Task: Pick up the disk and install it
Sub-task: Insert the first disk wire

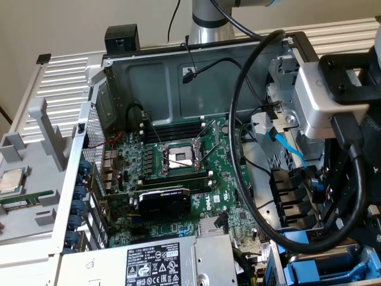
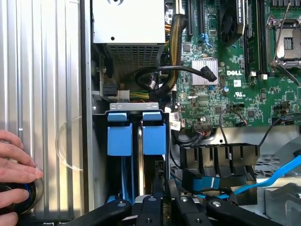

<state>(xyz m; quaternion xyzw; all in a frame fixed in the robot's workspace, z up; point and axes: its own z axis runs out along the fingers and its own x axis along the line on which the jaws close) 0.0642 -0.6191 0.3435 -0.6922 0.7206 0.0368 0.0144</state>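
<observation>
Exterior view, case: an open computer case (image 1: 178,65) is seen lying on its side, with the green motherboard (image 1: 178,179) at its centre.
Exterior view, arm: the grey wrist block (image 1: 321,98) is seen at 3 o'clock, above the drive corner of the case. A thick black cable (image 1: 233,143) is looped from 1 o'clock down to 5 o'clock.
Exterior view, power supply: the grey box with the black-and-white label (image 1: 161,265) is seen at 6 o'clock.
Exterior view, chip: a small square silver chip (image 1: 11,180) is laid on a grey tray at 9 o'clock, outside the case.
Exterior view, blue plastic: blue plastic (image 1: 309,271) is seen at 5 o'clock below the arm. Whether it belongs to the task's drive cannot be told.
Wrist view, gripper: the gripper (image 2: 162,200) is seen poised over the black drive bay (image 2: 101,155).
Wrist view, pincer state: spread, pressed together or pinching cannot be told.
Wrist view, disk: the disk (image 2: 154,136) is seen on edge, standing in the bay in line with the gripper, on the bay's motherboard side. Its blue carrier tab is turned towards the camera.
Wrist view, neighbour: a second blue tab (image 2: 119,136) is seen just beside it, with a thin silver strip between them.
Wrist view, hand: a person's hand (image 2: 14,176) is rested on the ribbed metal surface (image 2: 47,94), well apart from the bay.
Wrist view, blue cable: a flat blue cable (image 2: 277,174) is seen near the motherboard's edge.
</observation>
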